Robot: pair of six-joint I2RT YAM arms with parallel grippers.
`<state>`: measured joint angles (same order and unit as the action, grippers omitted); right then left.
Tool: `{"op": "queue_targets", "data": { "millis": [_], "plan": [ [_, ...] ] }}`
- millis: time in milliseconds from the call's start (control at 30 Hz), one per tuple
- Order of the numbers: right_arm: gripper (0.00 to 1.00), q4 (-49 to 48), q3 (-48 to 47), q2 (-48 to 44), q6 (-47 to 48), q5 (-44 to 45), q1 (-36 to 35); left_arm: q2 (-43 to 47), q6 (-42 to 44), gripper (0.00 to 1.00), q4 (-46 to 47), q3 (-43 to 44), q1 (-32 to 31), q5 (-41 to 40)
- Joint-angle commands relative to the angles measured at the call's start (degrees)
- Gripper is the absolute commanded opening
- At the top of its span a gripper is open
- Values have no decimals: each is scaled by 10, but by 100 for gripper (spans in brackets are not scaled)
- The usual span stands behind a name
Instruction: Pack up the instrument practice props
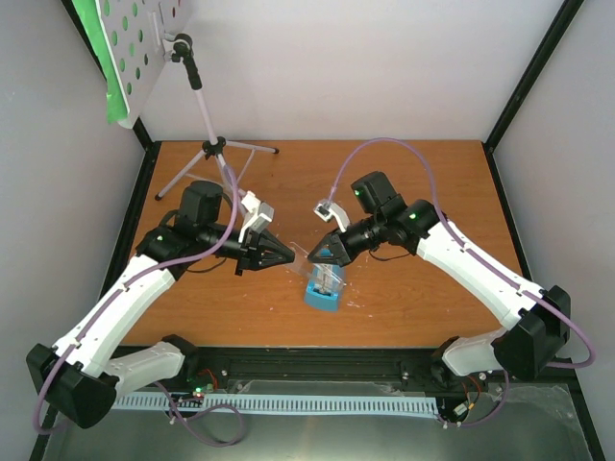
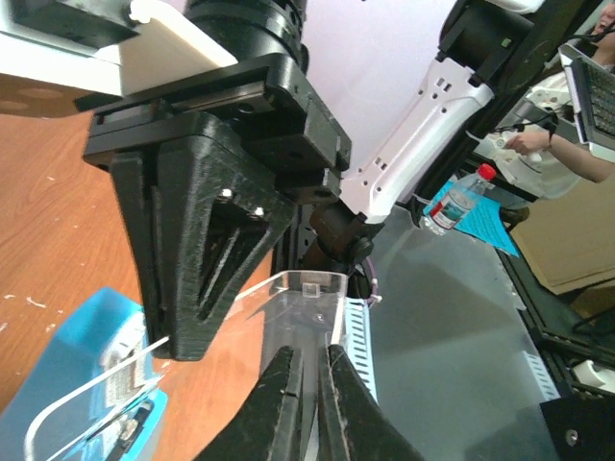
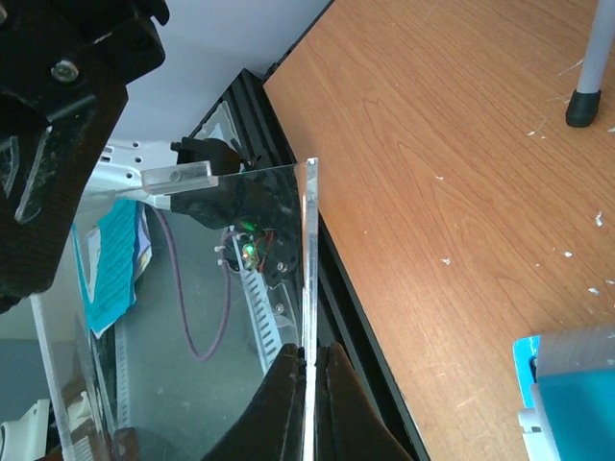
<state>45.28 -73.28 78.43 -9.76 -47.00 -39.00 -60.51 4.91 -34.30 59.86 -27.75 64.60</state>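
I see left arm (image 1: 125, 298), right arm (image 1: 480, 269) reaching inward over blue metronome (image 1: 320, 298); left gripper (image 2: 306, 360), right gripper (image 3: 307, 355) both clamp clear cover (image 3: 309, 240).

Booth with a wooden table (image 1: 413, 182)
It lies under the left gripper (image 1: 287, 257) and right gripper (image 1: 313, 257); plain white walls (image 1: 384, 67) rise beyond them, evenly lit.

A silver tripod music stand (image 1: 213, 149) stands at the orange-brown wooden worktop's (image 1: 404, 307) far-left corner; a small blue metronome (image 1: 322, 293) sits centrally, toward the near edge.
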Motion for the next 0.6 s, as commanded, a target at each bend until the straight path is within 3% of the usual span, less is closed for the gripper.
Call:
{"op": "queue_targets", "data": {
  "millis": [0,400,567],
  "plan": [
    [3,12,-24,2,13,23,0,1,19,5,-17,23,-12,6],
    [3,50,-43,3,35,51,0,0,28,30,-29,20,-24,-7],
    [3,48,-45,3,36,41,0,-1,27,29,-25,15,-25,-5]
  ]
}}
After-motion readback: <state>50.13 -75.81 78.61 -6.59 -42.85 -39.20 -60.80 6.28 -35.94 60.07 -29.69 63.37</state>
